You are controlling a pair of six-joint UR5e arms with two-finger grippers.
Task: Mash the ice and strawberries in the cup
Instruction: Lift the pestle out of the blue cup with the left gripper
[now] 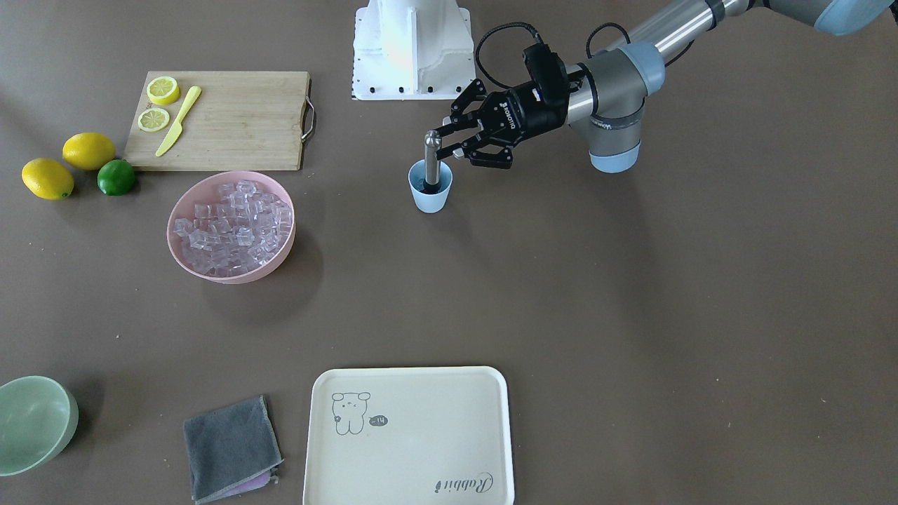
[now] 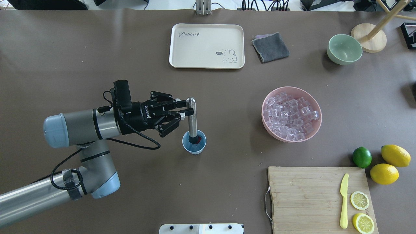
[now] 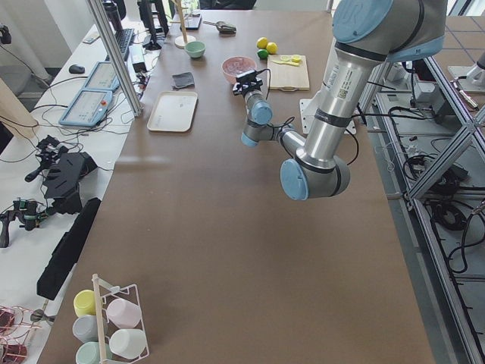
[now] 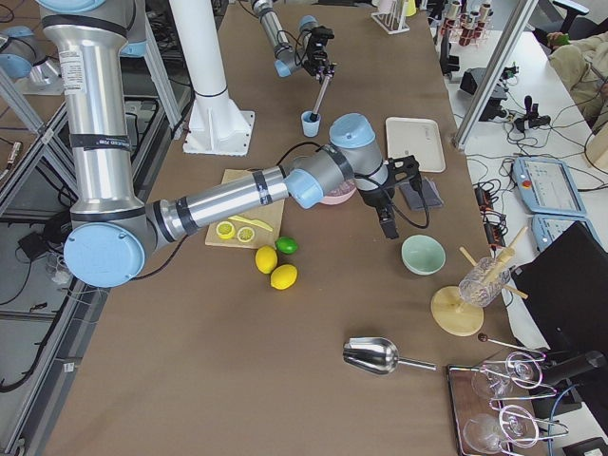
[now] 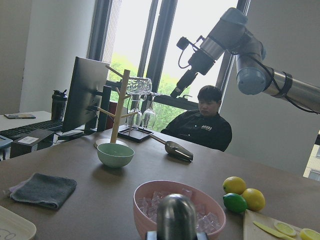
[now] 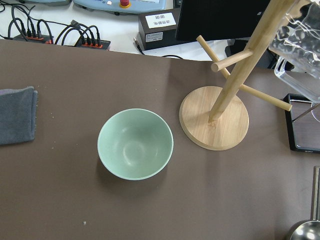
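While the left claw (image 2: 185, 109) clamps the masher (image 2: 192, 122), its tip stands in the cup (image 2: 195, 150). Right claw (image 4: 390, 231): open.

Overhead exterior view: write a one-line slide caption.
Left gripper holds a steel muddler in the blue cup, ice bowl nearby.

cup (image 2: 195, 150) mouth blocked — muddler (image 2: 192, 119) inside

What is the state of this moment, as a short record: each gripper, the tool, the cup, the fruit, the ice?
left gripper: shut on the metal muddler
muddler: upright, lower end inside the blue cup
strawberry: red bit in the cup beside the muddler
ice: heaped in the pink bowl
right gripper: near the green bowl; open
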